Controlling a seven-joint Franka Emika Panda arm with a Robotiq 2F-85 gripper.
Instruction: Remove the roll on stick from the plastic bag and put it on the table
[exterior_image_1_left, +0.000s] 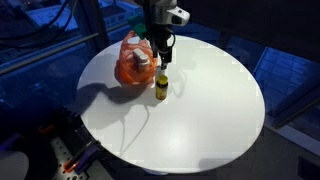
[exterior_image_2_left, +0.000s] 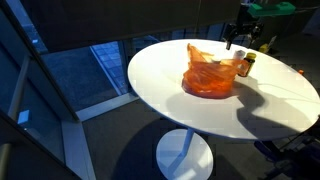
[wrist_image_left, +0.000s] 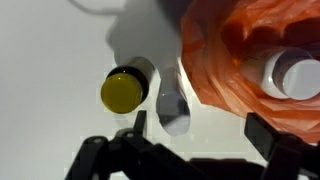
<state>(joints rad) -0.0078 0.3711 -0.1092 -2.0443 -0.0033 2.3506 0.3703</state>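
Observation:
An orange plastic bag (exterior_image_1_left: 133, 64) lies on the round white table (exterior_image_1_left: 200, 110); it also shows in the other exterior view (exterior_image_2_left: 210, 78) and at the right of the wrist view (wrist_image_left: 235, 50). A small stick-like bottle with a yellow cap (exterior_image_1_left: 161, 87) stands upright on the table just beside the bag, seen in both exterior views (exterior_image_2_left: 245, 65) and from above in the wrist view (wrist_image_left: 122, 90). A white-capped item (wrist_image_left: 295, 72) sits inside the bag. My gripper (wrist_image_left: 198, 135) is open and empty, hovering above the table between the bottle and the bag (exterior_image_1_left: 161, 52).
The table (exterior_image_2_left: 270, 110) stands on a single pedestal base (exterior_image_2_left: 183, 155) over dark floor. Cables and equipment (exterior_image_1_left: 70, 155) lie on the floor by the table's edge. Glass panels surround the area.

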